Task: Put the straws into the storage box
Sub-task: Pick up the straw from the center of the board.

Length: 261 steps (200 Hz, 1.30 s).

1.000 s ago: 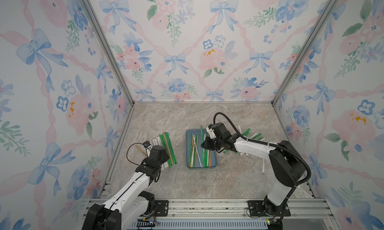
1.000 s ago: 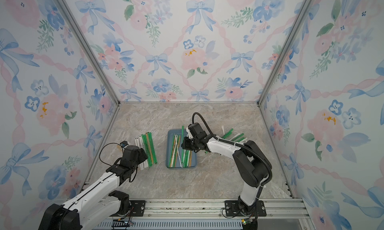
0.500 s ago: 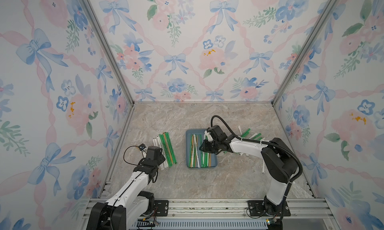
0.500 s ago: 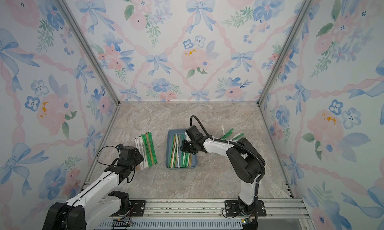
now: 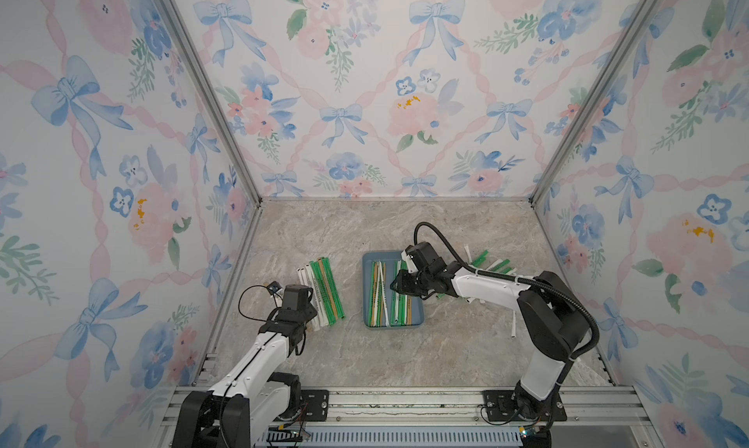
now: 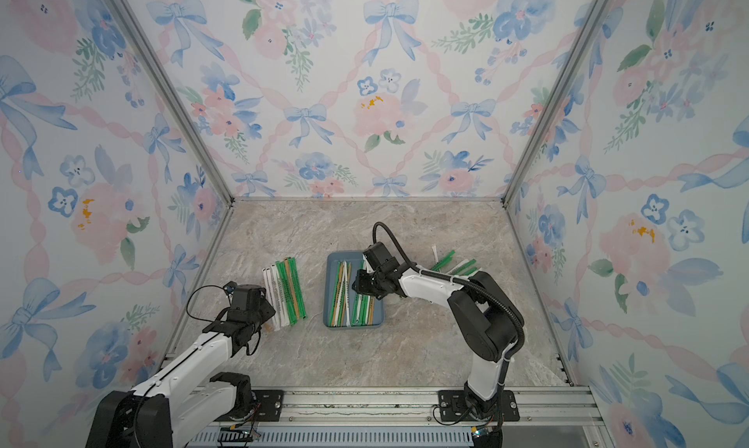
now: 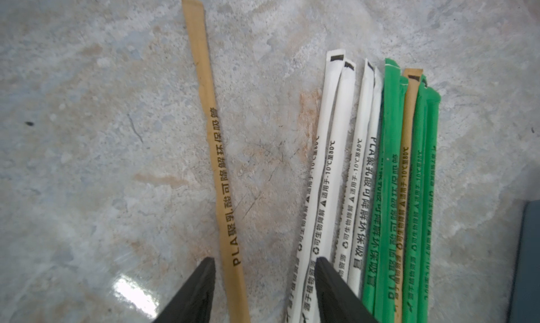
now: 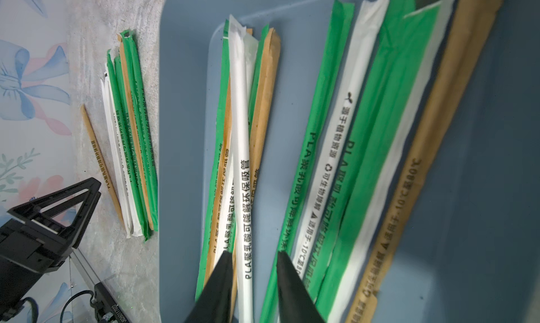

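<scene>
The slate-blue storage box (image 5: 393, 327) (image 6: 352, 325) (image 8: 482, 190) holds several green, white and tan straws (image 8: 321, 161). My right gripper (image 5: 395, 286) (image 6: 356, 286) (image 8: 253, 257) hangs low inside it, open a little, and a white printed straw (image 8: 244, 190) lies loose between its fingers. More straws (image 5: 322, 292) (image 6: 285, 290) (image 7: 388, 175) lie side by side left of the box. My left gripper (image 5: 304, 308) (image 6: 263, 310) (image 7: 264, 261) is at their near ends, open. A single tan straw (image 7: 217, 161) (image 8: 100, 166) runs between its fingers, close to one of them.
A loose scatter of green and white straws (image 5: 492, 263) (image 6: 454, 263) lies on the marble floor right of the box, partly behind the right arm. One white straw (image 5: 514, 324) lies alone nearer the front. Patterned walls close in three sides.
My right gripper sank lower into the box and opened slightly, leaving its straw there. My left gripper drew back to the near ends of the left row and its jaws narrowed.
</scene>
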Motion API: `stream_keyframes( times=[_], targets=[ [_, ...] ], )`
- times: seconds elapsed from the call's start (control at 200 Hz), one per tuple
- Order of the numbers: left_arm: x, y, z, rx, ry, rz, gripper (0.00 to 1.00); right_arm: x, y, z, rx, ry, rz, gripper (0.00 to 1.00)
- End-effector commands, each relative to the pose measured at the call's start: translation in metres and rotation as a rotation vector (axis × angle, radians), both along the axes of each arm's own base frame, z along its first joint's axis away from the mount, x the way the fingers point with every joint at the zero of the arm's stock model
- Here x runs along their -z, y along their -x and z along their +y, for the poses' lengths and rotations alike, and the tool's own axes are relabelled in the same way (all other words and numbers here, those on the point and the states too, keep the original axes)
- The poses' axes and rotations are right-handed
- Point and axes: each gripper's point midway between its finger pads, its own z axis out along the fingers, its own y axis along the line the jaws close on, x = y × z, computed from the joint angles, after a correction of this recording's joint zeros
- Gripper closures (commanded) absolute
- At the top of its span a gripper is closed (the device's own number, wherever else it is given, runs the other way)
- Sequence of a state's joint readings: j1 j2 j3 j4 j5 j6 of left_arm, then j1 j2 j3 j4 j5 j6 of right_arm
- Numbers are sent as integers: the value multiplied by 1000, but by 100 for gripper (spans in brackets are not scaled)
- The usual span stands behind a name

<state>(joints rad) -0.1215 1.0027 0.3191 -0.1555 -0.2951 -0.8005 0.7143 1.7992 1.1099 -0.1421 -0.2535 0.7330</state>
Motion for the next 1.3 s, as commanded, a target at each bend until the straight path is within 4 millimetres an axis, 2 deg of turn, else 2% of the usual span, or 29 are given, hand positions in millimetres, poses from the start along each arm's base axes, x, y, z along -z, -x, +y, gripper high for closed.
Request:
stream_keyframes(
  times=[0.0,0.15,0.375,0.645,0.77,0.79,1.115,1.24,1.3],
  targets=[
    [13,10,5,-2,-23,58,45,-3,2,-12,17,19,-4,71],
    [21,10,5,7,-35,104,49,-5,4,-20,28,24,-9,71],
    [26,12,9,6,-63,134,67,-11,3,-31,47,34,-17,71],
    [43,13,2,59,-54,229,75,-17,-5,-49,88,29,-22,70],
    [50,12,0,75,-51,269,82,-11,-8,-60,117,30,-5,70],
    [50,12,0,78,-52,272,83,-20,-9,-61,123,14,-24,70],
    [51,11,-2,93,-42,277,100,-22,-13,-83,163,-2,-24,70],
    [45,8,-3,96,-38,251,100,-22,-13,-89,173,-1,-24,70],
    [35,1,-5,100,-33,213,100,-21,-13,-91,173,2,-25,70]
  ],
)
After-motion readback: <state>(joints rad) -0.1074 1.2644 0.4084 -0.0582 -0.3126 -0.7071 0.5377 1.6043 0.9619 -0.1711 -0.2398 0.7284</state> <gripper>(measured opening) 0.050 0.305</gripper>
